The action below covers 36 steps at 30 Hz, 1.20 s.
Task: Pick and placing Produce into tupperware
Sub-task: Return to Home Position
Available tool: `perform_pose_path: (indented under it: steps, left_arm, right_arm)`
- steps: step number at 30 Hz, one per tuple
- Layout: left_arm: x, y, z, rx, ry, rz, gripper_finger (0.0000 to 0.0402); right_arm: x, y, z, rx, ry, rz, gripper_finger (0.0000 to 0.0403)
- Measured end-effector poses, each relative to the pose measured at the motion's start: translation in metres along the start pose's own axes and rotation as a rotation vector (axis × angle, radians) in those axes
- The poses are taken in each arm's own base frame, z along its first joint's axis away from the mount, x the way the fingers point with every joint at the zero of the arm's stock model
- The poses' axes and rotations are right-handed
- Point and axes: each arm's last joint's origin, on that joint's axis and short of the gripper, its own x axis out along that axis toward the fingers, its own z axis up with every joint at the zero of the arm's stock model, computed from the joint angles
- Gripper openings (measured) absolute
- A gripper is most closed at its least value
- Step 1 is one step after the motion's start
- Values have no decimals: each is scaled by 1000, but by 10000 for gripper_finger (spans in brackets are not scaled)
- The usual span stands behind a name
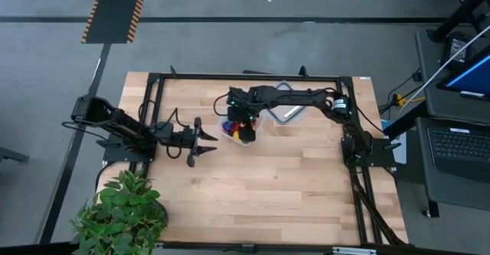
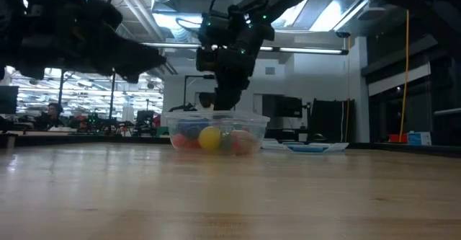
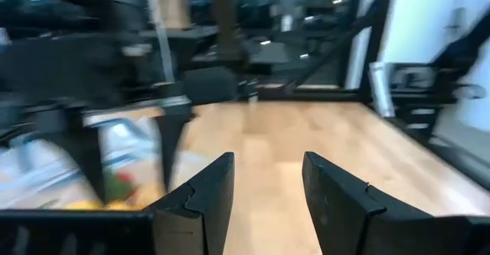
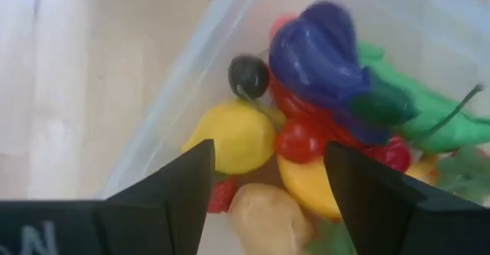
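The clear tupperware stands on the wooden table, left of centre toward the far side, and holds several pieces of Produce. Among them are a yellow one, red ones, green ones, a small dark one, a tan one and a blue-purple one on top. My right gripper hangs just above the tub, pointing steeply down, open with nothing between its fingers. My left gripper moves open and level over the table's left part.
A flat clear lid with a greyish-blue rim lies to the right of the tub, toward the far edge. A leafy green potted plant stands at the near left corner. Bare wood spans the near half of the table.
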Motion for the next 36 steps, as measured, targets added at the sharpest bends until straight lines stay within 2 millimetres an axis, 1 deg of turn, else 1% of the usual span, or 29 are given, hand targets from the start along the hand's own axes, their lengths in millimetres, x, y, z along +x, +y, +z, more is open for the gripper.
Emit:
perform_pose_path:
  steps: [3,7,10,12,15,17,19,21,23,26,28,32,36]
  left_arm:
    - [6,-2,6,-16,-20,-72,149]
    - [15,-3,11,-61,21,-118,149]
    - [20,0,21,-67,54,-126,149]
    - [20,3,34,-49,50,-154,149]
    - [12,5,60,-29,20,-223,149]
    - [-1,6,73,-28,38,-246,149]
    - [-17,6,80,-35,72,-219,149]
    - [-35,4,87,-41,64,-152,149]
    - [-49,1,95,-31,15,-132,149]
    - [-71,-5,104,-1,-70,-170,149]
    - [-83,-7,106,3,-105,-158,149]
    - [-98,-7,102,1,-99,-60,149]
    - [-104,-7,100,-2,-98,-27,149]
  right_arm:
    - [-12,1,7,-4,-17,-4,244]
    - [-37,6,24,-22,-74,-1,244]
    - [-50,9,33,-40,-120,49,244]
    - [-58,13,34,-47,-129,108,244]
    - [-78,21,31,-74,-163,169,244]
    - [-96,28,27,-94,-213,203,244]
    - [-114,36,18,-116,-272,233,244]
    - [-131,44,7,-142,-352,234,244]
    - [-146,55,-9,-172,-436,216,244]
    - [-162,73,-41,-181,-539,176,244]
    - [-171,86,-67,-187,-597,151,244]
    - [-186,111,-117,-232,-781,106,244]
    - [-191,128,-169,-267,-936,102,244]
